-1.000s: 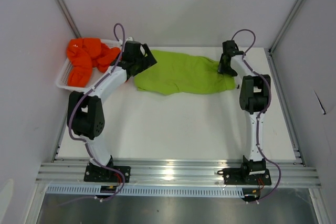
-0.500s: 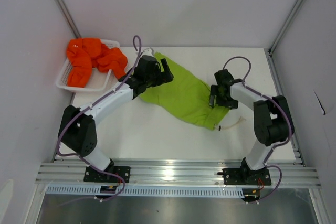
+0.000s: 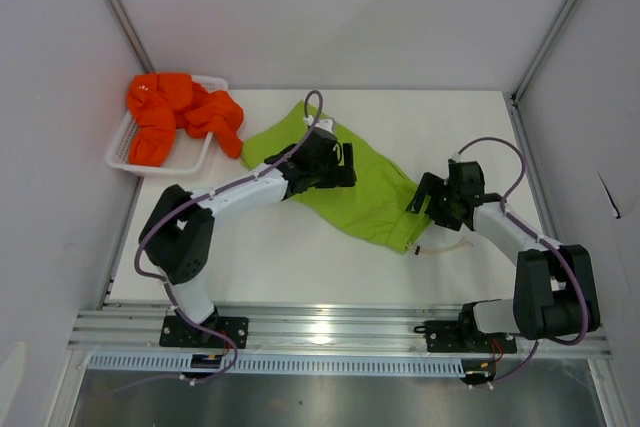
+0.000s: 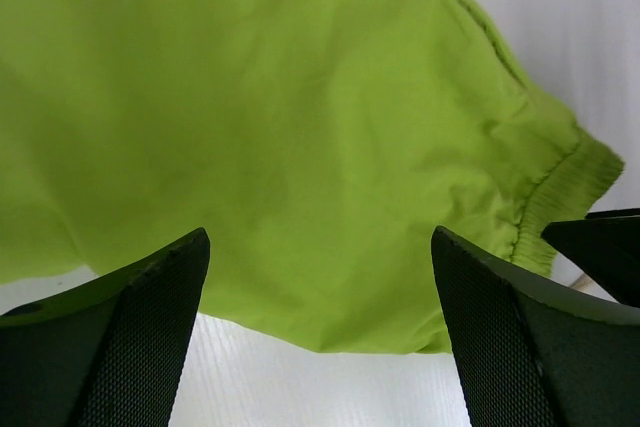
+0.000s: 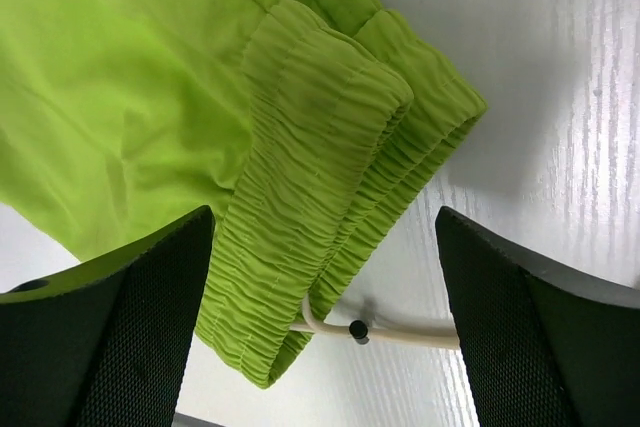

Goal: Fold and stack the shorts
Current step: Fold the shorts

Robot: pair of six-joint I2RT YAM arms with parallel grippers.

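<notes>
Top external view: at the far left corner of the table (image 3: pixel 300 257) sits a white mesh basket (image 3: pixel 120 152) with the orange shorts (image 3: pixel 175 112) heaped in it, part of them spilling over its right rim. To the right, the lime green shorts (image 3: pixel 375 192) lie spread on the table, slanting from behind the middle toward the right edge. The left gripper (image 3: pixel 345 165) is over their middle. The left wrist view shows its 2 fingers (image 4: pixel 150 327) spread wide above the fabric, clamping nothing. The right gripper (image 3: pixel 420 197) is at the gathered elastic waistband (image 5: pixel 320 147), the end nearest the right edge. In the right wrist view its jaws gape apart, holding nothing, and a white drawstring (image 5: pixel 390 335) lies on the table just beside the waistband
</notes>
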